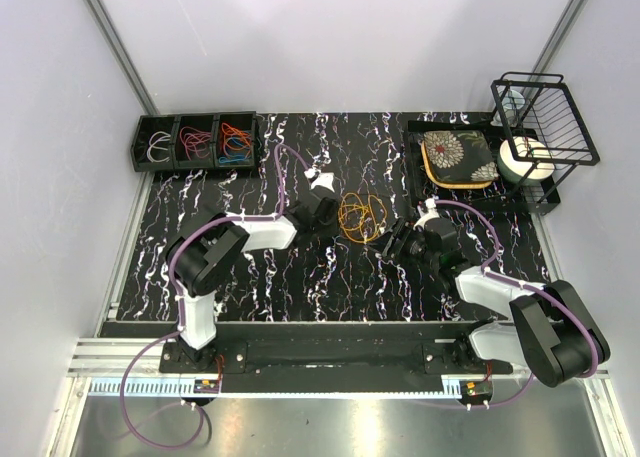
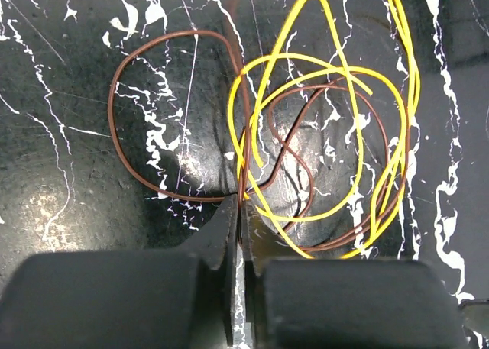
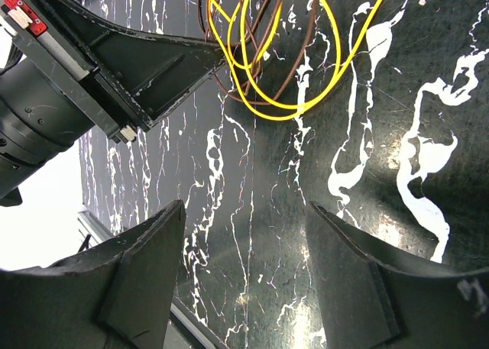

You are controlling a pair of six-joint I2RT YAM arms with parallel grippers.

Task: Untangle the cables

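Observation:
A tangle of thin cables [image 1: 360,217] lies on the black marbled table [image 1: 300,277] between my two grippers. In the left wrist view it is a yellow cable [image 2: 416,82] looped through a brown cable [image 2: 111,112]. My left gripper [image 2: 243,204] is shut on the brown cable at the tangle's left edge [image 1: 336,215], with the wire pinched between the fingertips. My right gripper [image 3: 244,211] is open and empty, low over the table just to the tangle's right [image 1: 393,239]. In its view the yellow loops [image 3: 290,108] and the left gripper's tip [image 3: 218,55] lie ahead.
A black three-part bin [image 1: 197,142] at the back left holds whitish, red, and blue and orange wire loops. A black tray [image 1: 415,167] at the back right carries a flowered plate [image 1: 458,157], a wire rack [image 1: 545,117] and a white roll [image 1: 527,160].

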